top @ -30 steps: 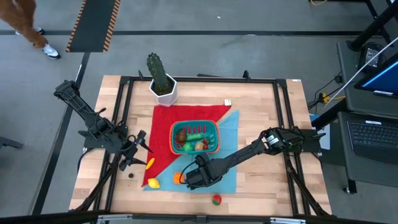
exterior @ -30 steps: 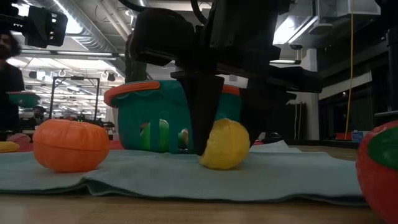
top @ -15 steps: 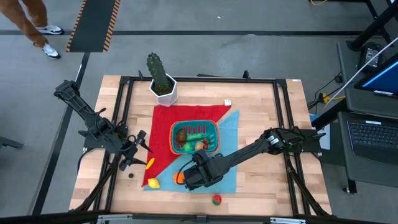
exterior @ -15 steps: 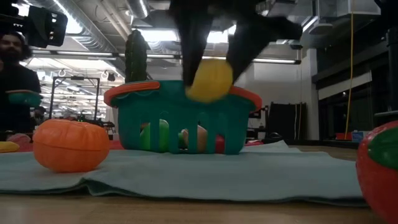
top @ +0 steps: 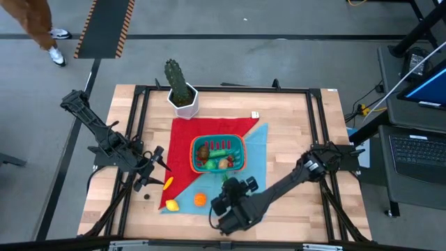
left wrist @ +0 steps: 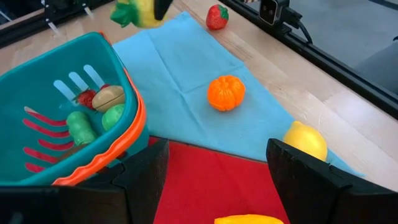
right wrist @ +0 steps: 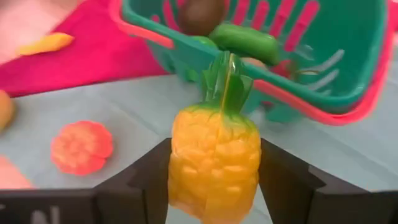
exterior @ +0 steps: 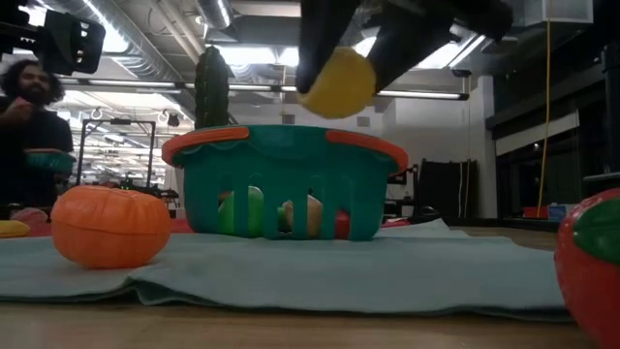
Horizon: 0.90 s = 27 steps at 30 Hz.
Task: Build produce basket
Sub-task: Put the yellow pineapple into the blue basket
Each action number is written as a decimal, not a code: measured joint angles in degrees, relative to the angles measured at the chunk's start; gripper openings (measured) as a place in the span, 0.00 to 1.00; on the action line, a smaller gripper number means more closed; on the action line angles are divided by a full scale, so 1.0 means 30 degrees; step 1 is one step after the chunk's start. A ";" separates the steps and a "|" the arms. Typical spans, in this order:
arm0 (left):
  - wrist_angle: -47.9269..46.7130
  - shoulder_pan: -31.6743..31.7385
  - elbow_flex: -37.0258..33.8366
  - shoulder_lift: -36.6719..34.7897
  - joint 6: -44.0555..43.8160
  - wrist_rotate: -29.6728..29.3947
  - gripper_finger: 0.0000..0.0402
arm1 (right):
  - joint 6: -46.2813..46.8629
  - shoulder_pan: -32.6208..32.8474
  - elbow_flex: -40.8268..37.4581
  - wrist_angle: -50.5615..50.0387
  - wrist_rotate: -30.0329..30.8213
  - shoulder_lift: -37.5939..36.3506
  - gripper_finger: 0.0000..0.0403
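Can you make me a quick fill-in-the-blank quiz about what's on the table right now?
1. The right gripper holds a toy ____.
2. The basket rests partly on the ____ cloth.
3. The white pot holds a ____.
4. The left gripper, near the cloth's edge, is ____.

Missing words: pineapple; red; cactus; open

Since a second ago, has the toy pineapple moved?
Yes. The pineapple, clamped in the right tool, has risen from the blue cloth to above the basket rim in the low view.
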 joint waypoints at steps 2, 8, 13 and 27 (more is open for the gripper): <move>0.0003 -0.0007 0.0000 0.0000 -0.0257 0.0000 0.66 | -0.0005 0.0221 -0.0682 0.1095 0.0918 0.0000 0.50; 0.0007 -0.0001 0.0000 0.0000 -0.0605 0.0000 0.66 | -0.0954 0.0847 -0.2863 0.6124 0.3872 0.0007 0.50; 0.0015 -0.0007 0.0000 0.0000 -0.0598 0.0007 0.66 | -0.2550 0.1288 -0.3546 0.8427 0.6108 0.0015 0.50; 0.0022 -0.0005 0.0000 0.0000 -0.0467 0.0000 0.66 | -0.3432 0.0846 -0.3641 0.8707 0.9356 0.0015 0.50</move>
